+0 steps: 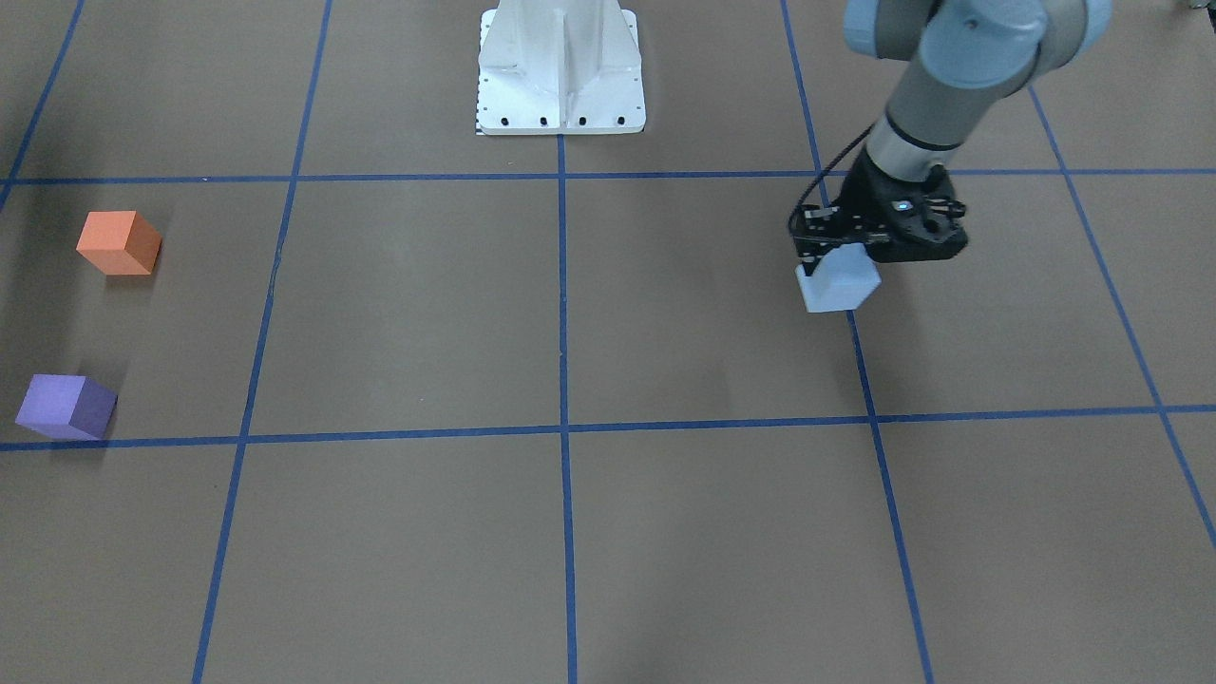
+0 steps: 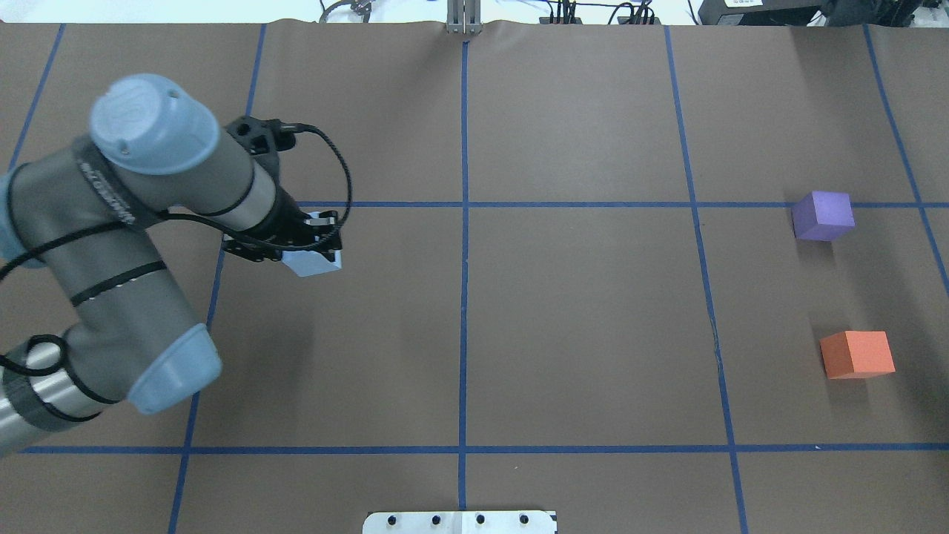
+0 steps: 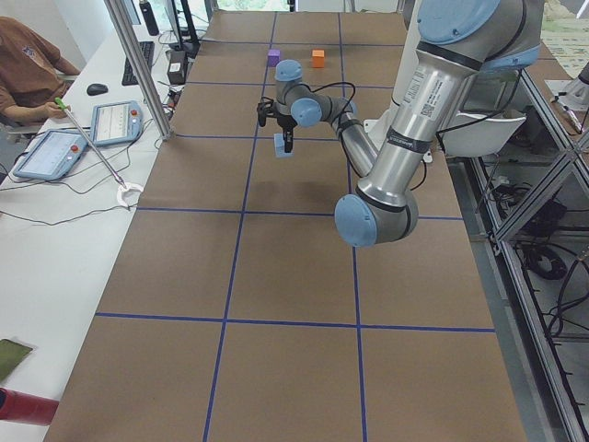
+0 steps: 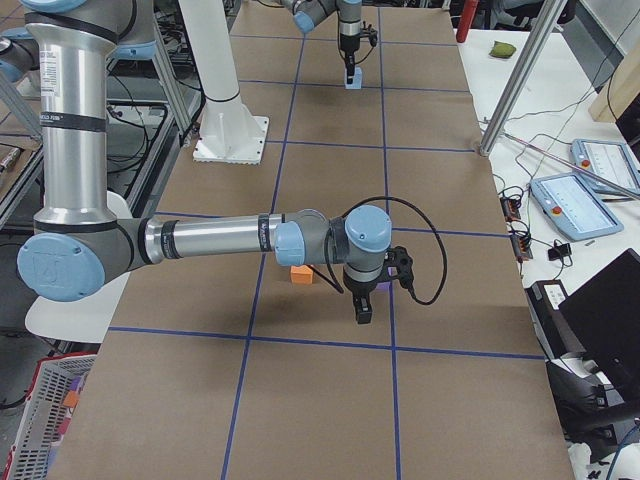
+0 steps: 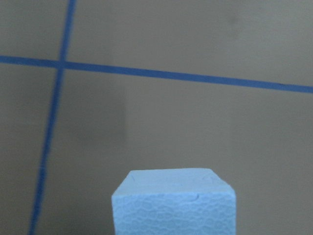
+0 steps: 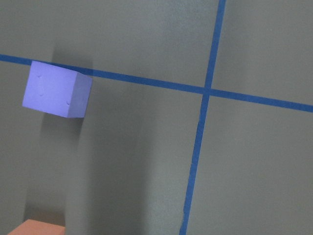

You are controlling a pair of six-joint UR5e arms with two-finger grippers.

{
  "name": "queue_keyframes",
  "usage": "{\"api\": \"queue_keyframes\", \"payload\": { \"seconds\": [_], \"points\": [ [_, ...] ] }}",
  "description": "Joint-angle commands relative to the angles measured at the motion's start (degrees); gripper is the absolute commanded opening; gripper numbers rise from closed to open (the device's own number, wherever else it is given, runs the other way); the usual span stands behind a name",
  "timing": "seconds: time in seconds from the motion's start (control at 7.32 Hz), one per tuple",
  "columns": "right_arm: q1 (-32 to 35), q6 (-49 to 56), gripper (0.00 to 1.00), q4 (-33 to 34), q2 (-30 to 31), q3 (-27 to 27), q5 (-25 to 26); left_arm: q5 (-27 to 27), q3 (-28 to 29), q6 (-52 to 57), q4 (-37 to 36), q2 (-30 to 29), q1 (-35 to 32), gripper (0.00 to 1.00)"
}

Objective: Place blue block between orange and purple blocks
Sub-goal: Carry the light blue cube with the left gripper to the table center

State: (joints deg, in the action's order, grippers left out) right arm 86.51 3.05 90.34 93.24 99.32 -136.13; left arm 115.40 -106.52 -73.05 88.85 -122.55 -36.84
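My left gripper (image 1: 838, 258) is shut on the light blue block (image 1: 838, 282) and holds it well above the brown table, on the robot's left side. The block also shows in the overhead view (image 2: 315, 262) and fills the bottom of the left wrist view (image 5: 173, 203). The orange block (image 2: 857, 354) and the purple block (image 2: 822, 216) sit apart on the far right side, with a bare gap between them. The right wrist view shows the purple block (image 6: 56, 89) and a corner of the orange block (image 6: 36, 227). My right gripper (image 4: 362, 308) hangs near them; I cannot tell if it is open.
The white robot base (image 1: 560, 66) stands at the table's middle edge. Blue tape lines (image 2: 464, 222) grid the table. An operator (image 3: 28, 69) with tablets sits at a side desk, and a metal post (image 3: 138, 64) stands by the table's edge.
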Motion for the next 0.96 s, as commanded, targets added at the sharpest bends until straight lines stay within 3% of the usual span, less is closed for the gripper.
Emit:
{"api": "queue_keyframes", "payload": {
  "seconds": [0.0,0.14,0.27,0.68,0.82],
  "points": [
    [0.0,0.1,1.0,-0.3,0.6,-0.4,-0.1,-4.4,15.3,-4.3,-0.1,-16.2,5.3,0.0],
    [0.0,-0.2,1.0,-0.3,0.5,-0.4,-0.4,-4.5,23.7,-4.0,0.4,-22.4,5.3,0.0],
    [0.0,-0.2,1.0,-0.3,0.5,-0.7,-0.6,-6.2,28.8,-3.6,1.7,-24.8,5.4,0.0],
    [-0.1,-0.8,1.0,-0.3,-0.3,-0.1,-1.1,-9.6,32.8,-1.3,3.9,-24.5,7.9,0.0],
    [0.0,-3.5,1.0,0.5,-2.5,1.3,-2.7,-9.8,33.3,-1.4,4.6,-24.4,8.3,0.22]
  ]
}}
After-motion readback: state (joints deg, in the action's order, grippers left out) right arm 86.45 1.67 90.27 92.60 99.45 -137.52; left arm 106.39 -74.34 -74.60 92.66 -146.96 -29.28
